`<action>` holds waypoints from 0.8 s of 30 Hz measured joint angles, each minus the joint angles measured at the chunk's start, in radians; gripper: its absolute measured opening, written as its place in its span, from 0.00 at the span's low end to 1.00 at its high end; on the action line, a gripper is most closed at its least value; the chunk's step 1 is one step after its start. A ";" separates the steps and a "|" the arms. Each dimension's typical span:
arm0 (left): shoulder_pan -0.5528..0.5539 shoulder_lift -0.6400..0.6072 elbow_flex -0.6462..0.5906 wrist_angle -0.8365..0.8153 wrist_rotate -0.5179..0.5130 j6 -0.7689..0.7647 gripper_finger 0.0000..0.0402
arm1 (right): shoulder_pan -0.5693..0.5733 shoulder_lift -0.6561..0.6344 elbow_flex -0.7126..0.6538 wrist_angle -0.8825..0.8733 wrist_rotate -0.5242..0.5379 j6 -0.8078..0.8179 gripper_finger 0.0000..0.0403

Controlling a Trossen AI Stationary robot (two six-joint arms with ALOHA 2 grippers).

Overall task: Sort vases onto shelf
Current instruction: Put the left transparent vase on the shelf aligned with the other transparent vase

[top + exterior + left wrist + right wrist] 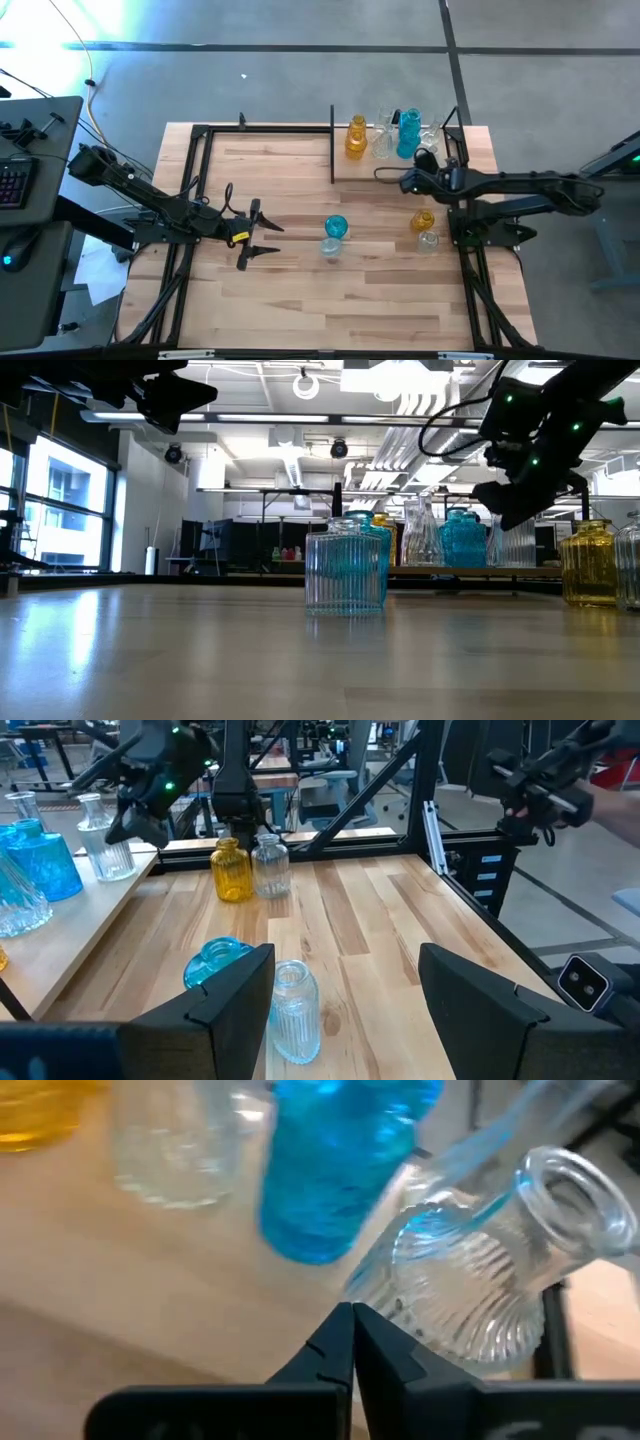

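The wood table (300, 300) stands on a grey floor (300, 90). The right claw (352, 1312) hangs over the shelf (350, 170), fingers pinched together, gripping nothing. Just beyond it a clear vase (490, 1270) stands upright; a blue vase (330, 1160) stands behind. The left claw (345, 985) waits wide open, a clear vase (295, 1010) and a blue one (215, 960) before it.

This is a robotics lab or workshop in an open industrial hall. Overhead run exposed ducts (300, 460) and strip lights (270, 417), with tall windows (60, 510) along one side. A black metal frame (200, 135) carries the wooden worktable (340, 300) on a grey concrete floor (300, 80). A keyboard (15, 185) sits on a desk beside it.
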 joint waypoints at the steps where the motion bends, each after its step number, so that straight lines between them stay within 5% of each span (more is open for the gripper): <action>1: 0.000 0.000 0.000 0.000 0.000 0.000 0.59 | -0.016 0.008 0.000 -0.002 0.011 0.003 0.01; 11: 0.000 0.000 0.000 -0.003 0.000 0.001 0.59 | -0.085 0.024 0.001 0.020 0.039 -0.045 0.01; 24: 0.000 0.000 0.000 -0.004 0.000 -0.005 0.59 | -0.092 0.070 0.092 -0.282 -0.091 0.059 0.01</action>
